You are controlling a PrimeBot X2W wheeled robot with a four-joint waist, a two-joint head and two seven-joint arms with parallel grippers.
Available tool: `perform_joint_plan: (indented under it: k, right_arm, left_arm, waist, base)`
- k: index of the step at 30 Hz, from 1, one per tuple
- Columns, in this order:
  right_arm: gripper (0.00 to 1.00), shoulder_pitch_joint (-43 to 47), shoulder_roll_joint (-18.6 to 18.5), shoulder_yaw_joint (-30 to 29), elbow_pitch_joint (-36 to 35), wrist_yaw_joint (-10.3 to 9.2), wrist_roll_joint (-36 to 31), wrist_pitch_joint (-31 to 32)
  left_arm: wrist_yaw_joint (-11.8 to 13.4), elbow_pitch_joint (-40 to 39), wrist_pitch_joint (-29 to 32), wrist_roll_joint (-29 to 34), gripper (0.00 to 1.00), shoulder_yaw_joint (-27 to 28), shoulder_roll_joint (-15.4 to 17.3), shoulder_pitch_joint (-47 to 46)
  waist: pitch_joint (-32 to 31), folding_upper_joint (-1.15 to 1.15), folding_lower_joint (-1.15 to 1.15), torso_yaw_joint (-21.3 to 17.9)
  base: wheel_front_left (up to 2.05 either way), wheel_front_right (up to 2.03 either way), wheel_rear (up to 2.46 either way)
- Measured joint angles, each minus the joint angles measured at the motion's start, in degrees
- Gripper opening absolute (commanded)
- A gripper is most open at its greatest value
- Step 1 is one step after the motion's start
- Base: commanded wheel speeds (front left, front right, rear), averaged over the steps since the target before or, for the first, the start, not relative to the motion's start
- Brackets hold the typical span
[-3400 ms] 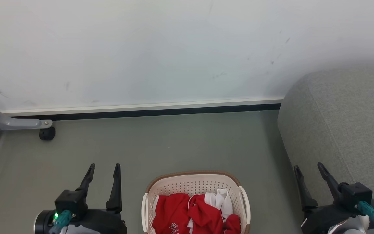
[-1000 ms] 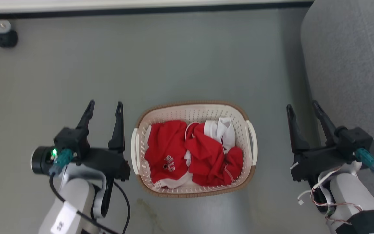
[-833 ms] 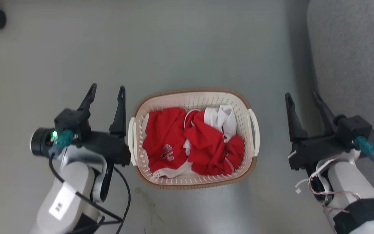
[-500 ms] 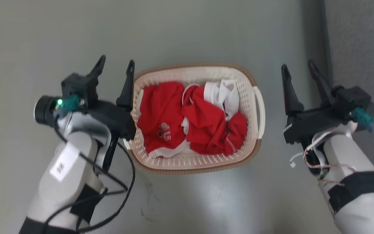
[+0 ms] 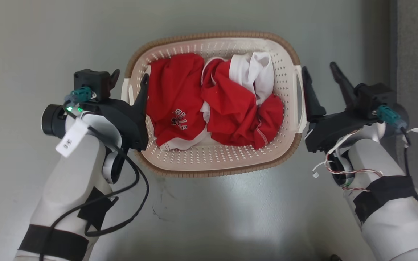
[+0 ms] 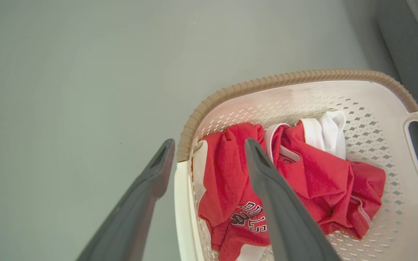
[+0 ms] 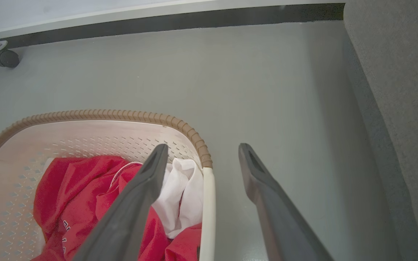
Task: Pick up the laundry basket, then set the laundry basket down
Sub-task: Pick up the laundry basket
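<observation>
Floor: grey, scuffed just in front of the laundry basket. The basket sits on the floor and holds red clothes and a white garment. Grey sofa on the basket's right, apart from it. Beyond the basket: skirting board, with a black caster off to the left. Left jaws spread, straddling the basket's left handle, one finger over the clothes. Right jaws spread at the right handle, between basket and sofa. Neither pair pinches anything.
</observation>
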Motion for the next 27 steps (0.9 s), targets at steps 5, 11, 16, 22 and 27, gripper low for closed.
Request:
perform_joint_plan:
  k: [5, 11, 16, 22, 27]
  right_arm:
    - [1.00, -1.19, 0.47, 0.41, 2.92, 0.24, 0.00, 0.00]
    - [1.00, -2.60, 0.60, 0.80, 5.72, 0.71, 0.00, 0.00]
    - [1.00, -4.28, 1.00, 1.49, 8.14, 1.16, 0.00, 0.00]
    - [1.00, -6.32, 1.14, 2.12, 10.67, 1.66, 0.00, 0.00]
    - [0.00, -7.61, 1.74, 2.91, 12.29, 2.24, 0.00, 0.00]
  left_arm:
    - [0.32, 3.68, 0.81, -0.48, 1.00, 0.86, 0.09, -1.09]
    - [0.41, 7.17, 1.41, -0.74, 1.00, 1.35, 0.08, -2.76]
    - [-0.13, 9.78, 1.86, -1.04, 1.00, 1.35, 0.01, -4.29]
    - [-0.62, 12.14, 1.87, -1.40, 1.00, 1.41, -0.77, -6.73]
    - [-1.67, 13.92, 1.35, -1.47, 0.00, 1.32, -1.04, -7.53]
  waist:
    - [1.98, 0.00, 0.00, -0.17]
    - [3.94, 0.00, -0.01, -0.36]
    - [5.50, 0.00, -0.01, -0.39]
    - [7.06, 0.00, -0.01, -0.01]
    - [7.46, -0.01, -0.01, 0.41]
  base:
    - [0.00, 0.00, 0.00]
    - [0.00, 0.00, 0.00]
    - [0.00, 0.00, 0.00]
    - [0.00, 0.00, 0.00]
    - [0.00, 0.00, 0.00]
